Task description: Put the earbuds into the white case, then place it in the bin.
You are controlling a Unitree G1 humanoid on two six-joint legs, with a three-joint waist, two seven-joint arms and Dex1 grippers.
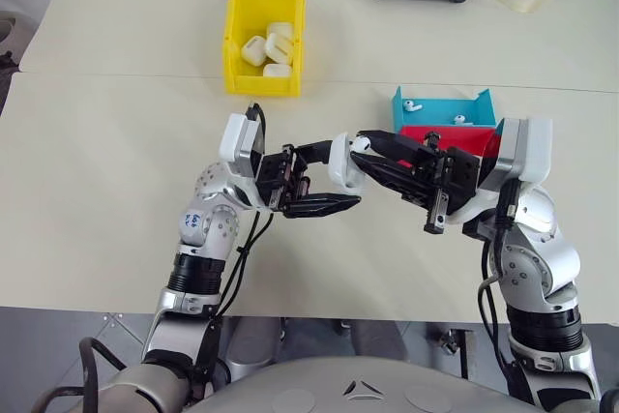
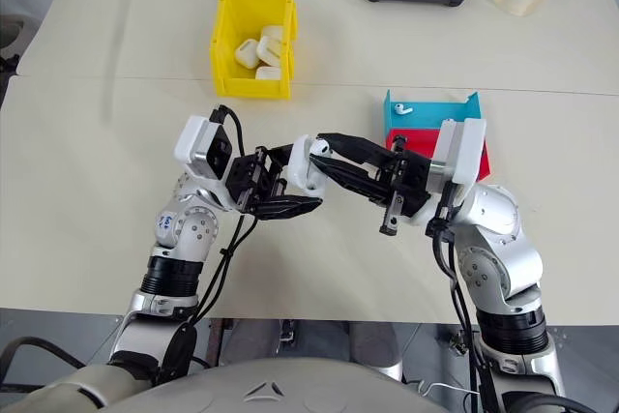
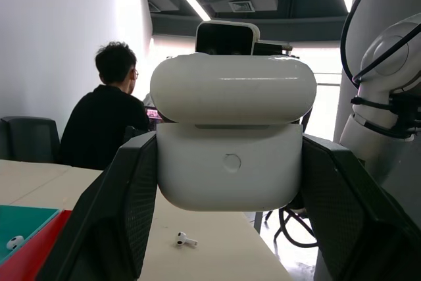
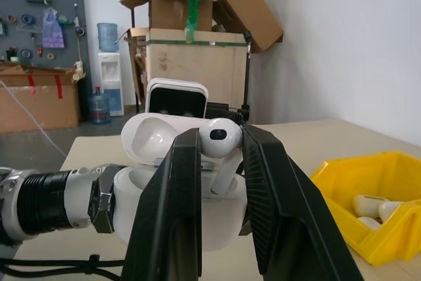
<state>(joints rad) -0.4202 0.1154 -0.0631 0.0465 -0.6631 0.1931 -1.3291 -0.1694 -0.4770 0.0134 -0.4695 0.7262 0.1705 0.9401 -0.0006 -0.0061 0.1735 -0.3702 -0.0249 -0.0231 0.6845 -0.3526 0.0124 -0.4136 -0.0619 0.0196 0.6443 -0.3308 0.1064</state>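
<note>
White case (image 1: 345,162): glossy, rounded, lid hinged up; centre frame, clamped at its sides in my left pincer (image 1: 324,179). Earbud (image 4: 220,137): tiny, glossy, short stem, pinched narrowly in my right pincer (image 1: 372,147), poised over the case's open socket. Spare earbuds (image 1: 414,104): in the teal tray (image 1: 443,109), right of centre, above the red tray (image 1: 450,136). Bin (image 1: 264,36): bright yellow, tall-walled plastic, upper left, several white cases inside. Risk, as I judge it: smooth plastic slips; a tilted stem misses its socket and the bud drops.
</note>
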